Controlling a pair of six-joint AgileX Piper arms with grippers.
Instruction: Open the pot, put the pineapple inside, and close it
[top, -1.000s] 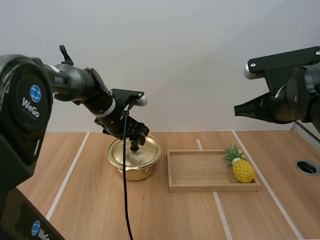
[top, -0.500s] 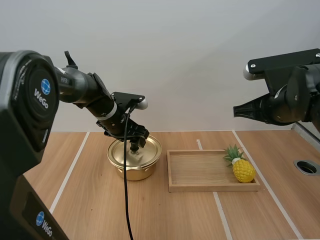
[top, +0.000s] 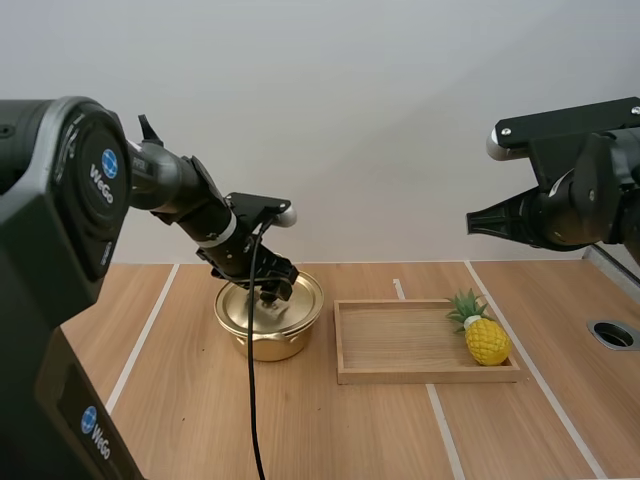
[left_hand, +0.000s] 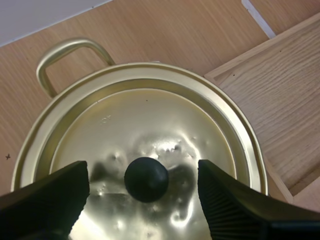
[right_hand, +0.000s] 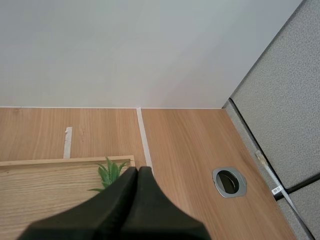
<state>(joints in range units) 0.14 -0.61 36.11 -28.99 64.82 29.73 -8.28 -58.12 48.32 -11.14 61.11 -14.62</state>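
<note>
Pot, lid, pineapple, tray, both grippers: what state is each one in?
Pot: closed, upright on the table.
Lid: seated on the pot, knob ungripped.
Pineapple: resting in the tray, untouched.
Tray: flat on the table.
Left gripper: open, fingers either side of the lid's knob.
Right gripper: shut on nothing, raised above the table.
</note>
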